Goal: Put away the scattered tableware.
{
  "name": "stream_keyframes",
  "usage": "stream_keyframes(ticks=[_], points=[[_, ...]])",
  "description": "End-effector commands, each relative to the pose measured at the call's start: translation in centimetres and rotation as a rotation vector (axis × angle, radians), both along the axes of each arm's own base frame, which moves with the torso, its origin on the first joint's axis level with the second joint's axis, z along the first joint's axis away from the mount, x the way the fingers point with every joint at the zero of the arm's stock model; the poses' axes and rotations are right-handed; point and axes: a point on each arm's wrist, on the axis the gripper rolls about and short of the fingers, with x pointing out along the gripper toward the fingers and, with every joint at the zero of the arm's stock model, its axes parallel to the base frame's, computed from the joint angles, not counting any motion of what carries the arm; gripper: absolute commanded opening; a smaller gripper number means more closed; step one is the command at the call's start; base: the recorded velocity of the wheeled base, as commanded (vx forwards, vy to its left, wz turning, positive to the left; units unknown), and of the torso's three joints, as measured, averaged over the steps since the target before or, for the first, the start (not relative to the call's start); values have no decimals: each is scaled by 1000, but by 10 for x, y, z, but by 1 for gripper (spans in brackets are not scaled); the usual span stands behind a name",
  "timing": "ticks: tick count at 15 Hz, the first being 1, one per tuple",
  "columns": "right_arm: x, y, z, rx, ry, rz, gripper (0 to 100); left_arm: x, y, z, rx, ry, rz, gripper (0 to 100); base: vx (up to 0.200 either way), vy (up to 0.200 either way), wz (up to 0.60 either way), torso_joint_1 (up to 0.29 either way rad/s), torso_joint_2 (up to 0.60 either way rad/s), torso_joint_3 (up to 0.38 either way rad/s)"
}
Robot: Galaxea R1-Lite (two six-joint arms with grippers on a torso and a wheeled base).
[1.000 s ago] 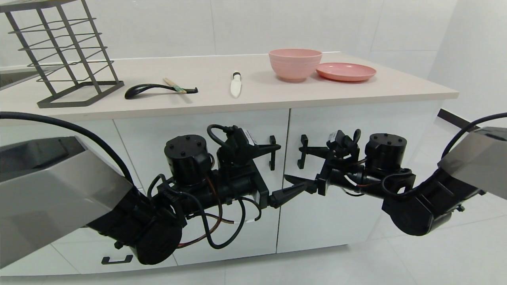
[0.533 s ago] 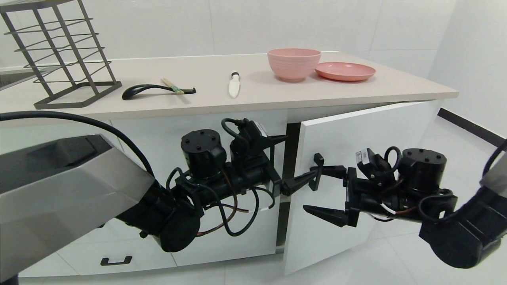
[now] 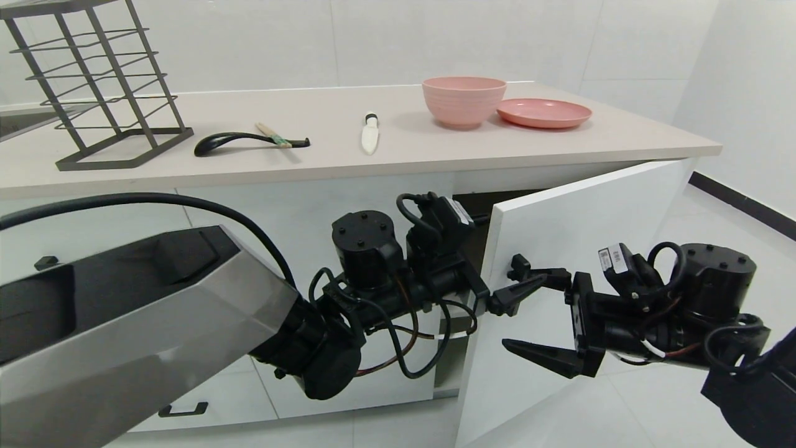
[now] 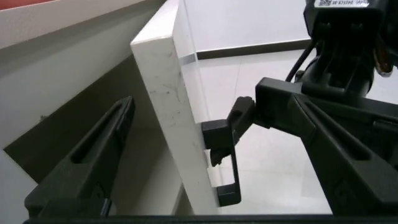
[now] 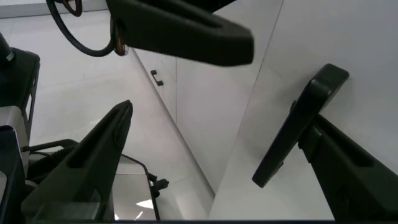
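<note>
Head view, one bowl (image 3: 463, 99), one plate (image 3: 543, 112), one door (image 3: 591, 211) ajar, both arms' jaws apart

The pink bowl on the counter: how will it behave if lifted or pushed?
The pink bowl looks like matte plastic, so probably light and not brittle. It stands upright on the smooth counter, wide and low, so a push would likely slide it, not tip it. Pushed rightward, it may bump the pink plate close beside it.
</note>
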Motion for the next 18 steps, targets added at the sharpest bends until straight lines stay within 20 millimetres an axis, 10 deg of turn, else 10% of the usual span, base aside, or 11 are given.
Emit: stream_keyframes(ticks=[1, 9, 18], points=[[5, -6, -10, -17, 28, -39, 100, -7, -7, -4, -3, 0, -19, 100, 0, 0, 0, 0, 0, 0], [15, -31, -30, -49, 65, -131, 100, -7, -8, -2, -12, -2, -15, 100, 0, 0, 0, 0, 0, 0], [-94, -56, 26, -33, -113, -162, 100, -4, -8, 2, -33, -4, 57, 100, 0, 0, 0, 0, 0, 0]])
